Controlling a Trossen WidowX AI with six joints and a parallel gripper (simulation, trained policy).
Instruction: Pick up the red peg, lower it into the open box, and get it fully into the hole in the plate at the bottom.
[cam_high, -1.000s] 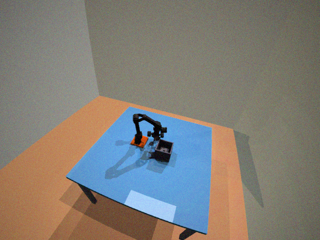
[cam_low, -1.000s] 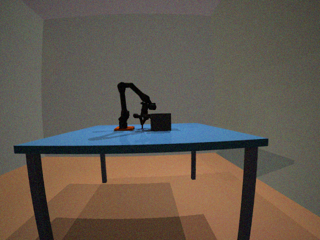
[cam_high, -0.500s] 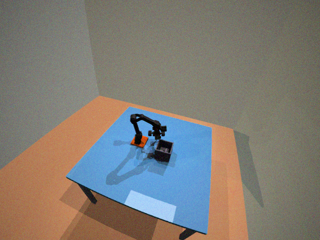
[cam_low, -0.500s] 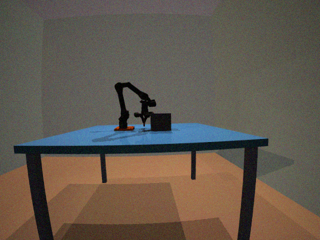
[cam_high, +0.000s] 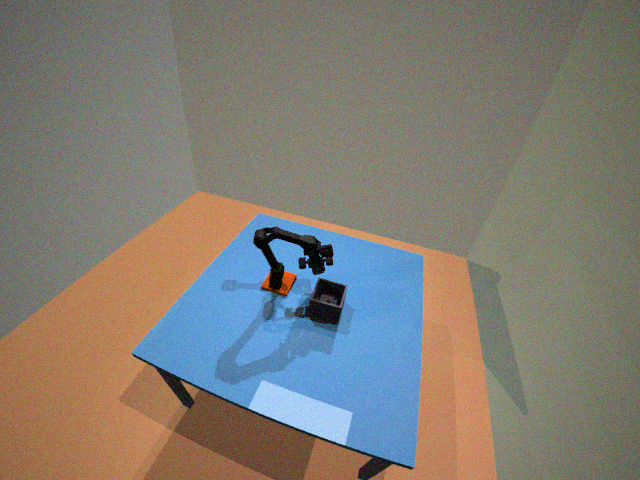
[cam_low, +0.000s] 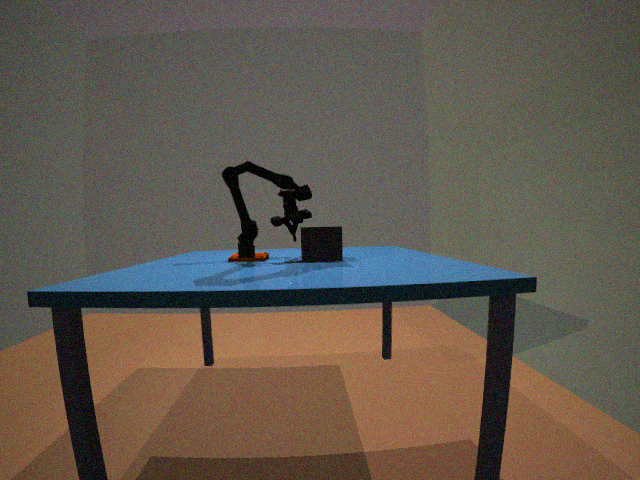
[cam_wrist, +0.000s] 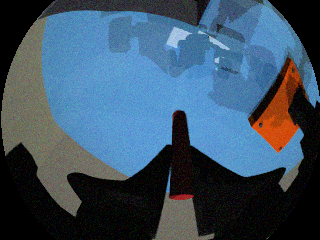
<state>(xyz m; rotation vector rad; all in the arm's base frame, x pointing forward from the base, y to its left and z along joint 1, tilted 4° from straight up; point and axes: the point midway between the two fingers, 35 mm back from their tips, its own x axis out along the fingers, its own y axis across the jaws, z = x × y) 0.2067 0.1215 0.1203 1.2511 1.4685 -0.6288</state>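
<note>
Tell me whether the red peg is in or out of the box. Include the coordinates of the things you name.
Out: the gripper (cam_high: 318, 272) (cam_low: 294, 239) (cam_wrist: 178, 149) holds the red peg (cam_wrist: 181, 162) beside the box (cam_high: 325, 313) (cam_low: 321, 244), above the table.
</note>
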